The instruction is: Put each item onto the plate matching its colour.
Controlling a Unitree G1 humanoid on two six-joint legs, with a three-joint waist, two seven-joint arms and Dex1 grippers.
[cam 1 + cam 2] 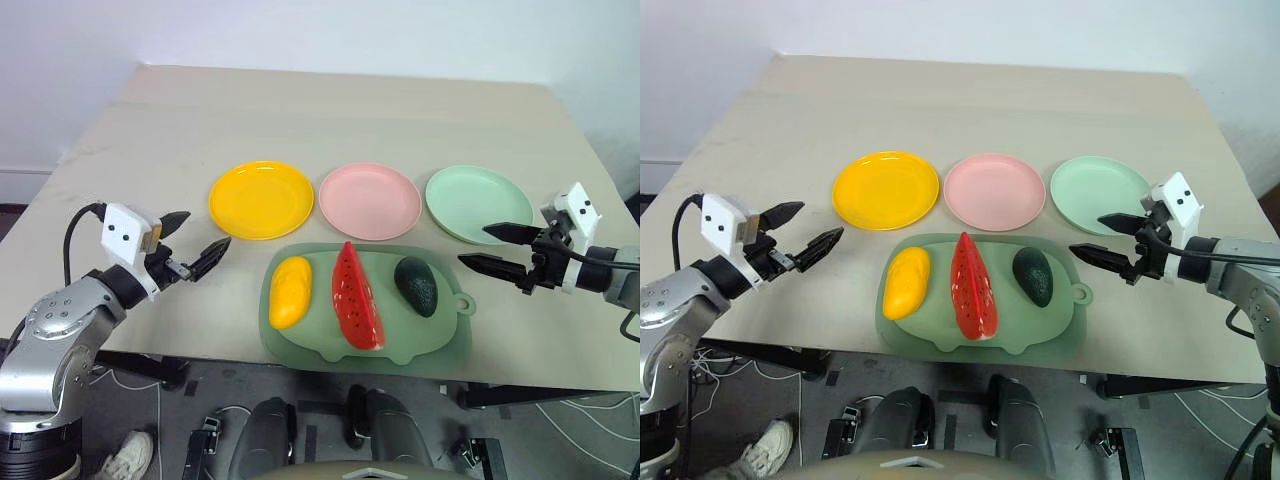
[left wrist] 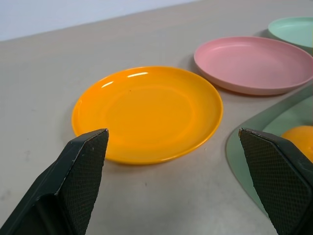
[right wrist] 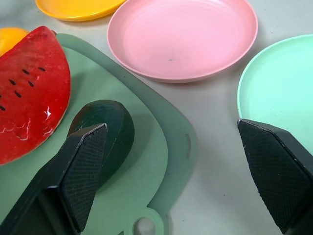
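On the beige tabletop (image 1: pixel 330 120), mango (image 1: pixel 290 290), watermelon slice (image 1: pixel 356 297) and avocado (image 1: pixel 417 285) lie lengthwise front-to-back on the pig-shaped board (image 1: pixel 445 335). Left pincer (image 1: pixel 196 243) and right pincer (image 1: pixel 492 247) both gape wide, empty.

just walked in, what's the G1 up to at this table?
Colour sorting, not started. The mango, watermelon slice and avocado all lie on the pale green pig-shaped board. The yellow plate, pink plate and green plate sit empty in a row behind it. The left end effector and right end effector hover open either side of the board, holding nothing.
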